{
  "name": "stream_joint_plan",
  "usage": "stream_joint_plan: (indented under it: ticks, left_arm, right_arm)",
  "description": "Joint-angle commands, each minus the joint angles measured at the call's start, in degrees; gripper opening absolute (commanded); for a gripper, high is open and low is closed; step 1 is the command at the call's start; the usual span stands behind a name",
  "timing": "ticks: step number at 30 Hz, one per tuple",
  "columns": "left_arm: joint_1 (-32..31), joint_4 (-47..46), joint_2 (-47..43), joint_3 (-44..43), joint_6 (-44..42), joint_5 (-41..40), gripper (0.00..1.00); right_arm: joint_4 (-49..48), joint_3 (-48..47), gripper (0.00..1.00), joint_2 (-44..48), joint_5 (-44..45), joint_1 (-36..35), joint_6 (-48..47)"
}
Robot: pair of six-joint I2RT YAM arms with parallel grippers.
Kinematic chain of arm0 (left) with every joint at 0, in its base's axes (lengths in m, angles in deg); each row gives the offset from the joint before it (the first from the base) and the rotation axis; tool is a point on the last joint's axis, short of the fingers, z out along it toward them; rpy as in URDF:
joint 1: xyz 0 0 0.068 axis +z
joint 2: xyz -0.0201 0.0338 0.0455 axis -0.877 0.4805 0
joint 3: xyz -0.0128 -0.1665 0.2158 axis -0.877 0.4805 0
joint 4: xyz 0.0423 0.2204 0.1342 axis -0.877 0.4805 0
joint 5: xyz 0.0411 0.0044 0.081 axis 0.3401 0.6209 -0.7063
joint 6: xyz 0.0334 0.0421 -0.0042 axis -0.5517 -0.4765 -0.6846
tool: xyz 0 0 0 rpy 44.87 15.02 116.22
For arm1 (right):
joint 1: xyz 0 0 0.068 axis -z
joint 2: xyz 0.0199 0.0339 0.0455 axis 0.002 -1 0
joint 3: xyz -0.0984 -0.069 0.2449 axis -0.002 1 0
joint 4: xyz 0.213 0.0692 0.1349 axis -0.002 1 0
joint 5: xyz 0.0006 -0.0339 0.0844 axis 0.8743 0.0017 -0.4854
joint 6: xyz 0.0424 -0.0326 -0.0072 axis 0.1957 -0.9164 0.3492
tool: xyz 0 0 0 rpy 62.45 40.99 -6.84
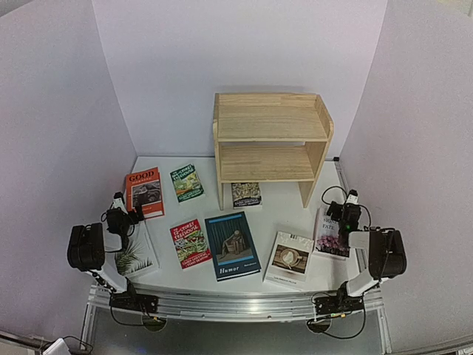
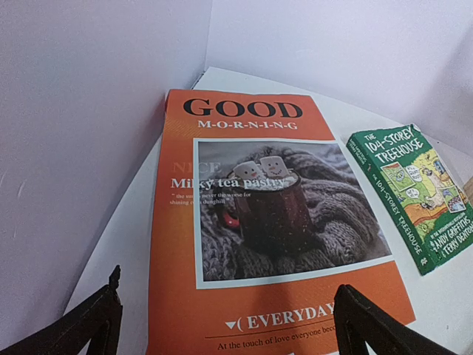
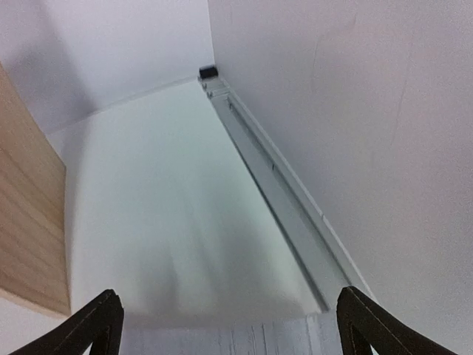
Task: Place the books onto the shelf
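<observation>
The light wood two-tier shelf (image 1: 270, 140) stands at the back, both tiers bare; its side panel (image 3: 29, 222) shows in the right wrist view. Several books lie flat in front: orange "GOOD" (image 1: 144, 191), green paperback (image 1: 187, 183), dark paperback (image 1: 246, 194) at the shelf's foot, red paperback (image 1: 191, 242), blue "Humor" (image 1: 232, 245), coffee cover (image 1: 289, 259), flower cover (image 1: 332, 235), plant cover (image 1: 137, 255). My left gripper (image 2: 229, 296) hangs open over the near end of the orange book (image 2: 251, 222), beside the green paperback (image 2: 410, 192). My right gripper (image 3: 229, 310) is open above the flower book's far edge (image 3: 244, 336).
White walls (image 1: 66, 126) close in on the left, back and right. A metal rail (image 3: 273, 185) runs along the table's right edge by the wall. Both arm bases sit on the aluminium bar (image 1: 236, 303) at the near edge.
</observation>
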Motion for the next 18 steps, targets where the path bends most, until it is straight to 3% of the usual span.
stream_joint_plan:
  ticks: [1, 7, 9, 12, 15, 18]
  left_arm:
    - [-0.10, -0.51, 0.43, -1.48, -0.46, -0.34, 1.00]
    - [-0.08, 1.11, -3.28, -0.88, -1.55, 3.07, 1.00]
    - [-0.07, 7.68, -9.14, -2.38, -2.85, 5.87, 1.00]
    - [-0.06, 19.21, -16.45, -6.21, 0.90, 3.65, 1.00]
    - [-0.25, 26.42, -22.21, -9.62, 4.07, 5.71, 1.00]
    - [-1.52, 35.47, -26.20, -13.78, 3.21, 15.41, 1.00]
  right_arm:
    - [12.37, -7.38, 0.98, 10.21, 1.94, 0.05, 4.36]
    - [25.94, -14.19, 0.98, 18.98, -17.26, 0.05, 12.21]
    - [27.49, -14.39, 0.98, 21.77, -25.19, 0.05, 16.28]
    - [33.79, -16.48, 0.98, 23.44, -32.70, -1.02, 19.86]
    - [41.29, -18.56, 0.98, 22.94, -33.61, -8.19, 18.83]
    - [46.57, -20.75, 0.98, 19.05, -31.23, -18.71, 16.95]
